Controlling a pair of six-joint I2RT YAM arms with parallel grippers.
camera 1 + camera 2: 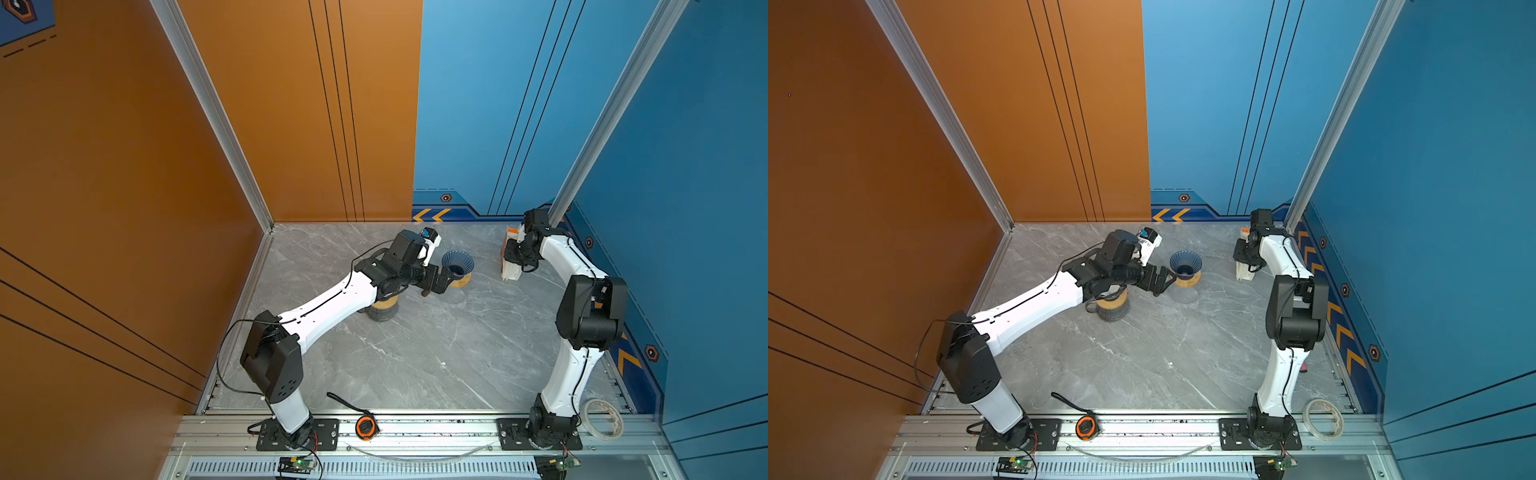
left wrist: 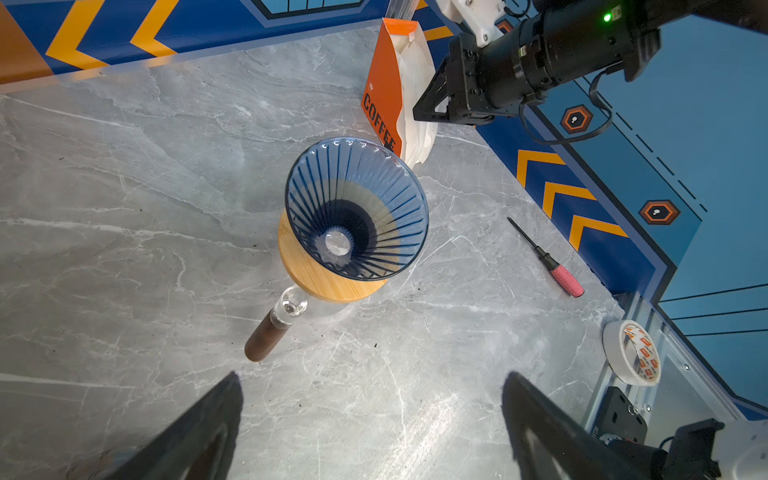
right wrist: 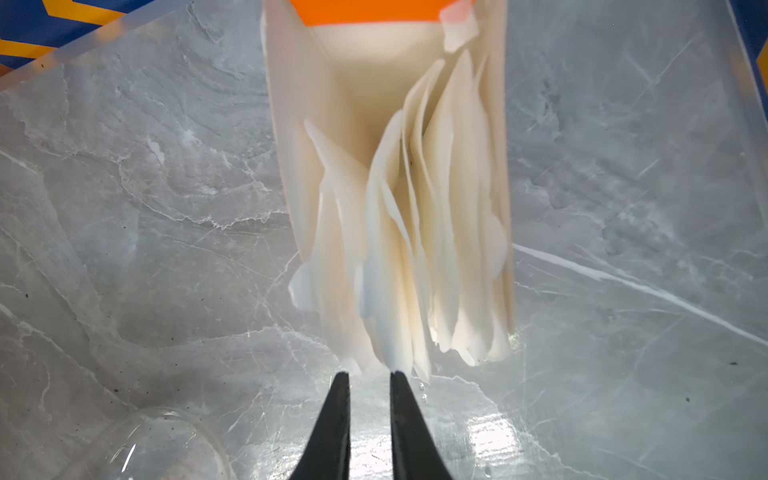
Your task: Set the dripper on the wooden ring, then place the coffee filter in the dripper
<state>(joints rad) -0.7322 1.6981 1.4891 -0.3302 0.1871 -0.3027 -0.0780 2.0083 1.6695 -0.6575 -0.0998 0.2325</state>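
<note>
Now you're holding the right gripper, nearly shut, gripping or not I can't tell, at the free edges, the best hold, of likely limp filters in the box at the far right corner of the table, left gripper hovering open by the dripper.

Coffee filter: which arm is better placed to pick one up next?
Right. The right gripper sits at the open filter pack, jaws narrowly apart by the paper edges; the left gripper hangs wide open near the dripper.

Left claw wide; right claw narrowly parted.
</note>
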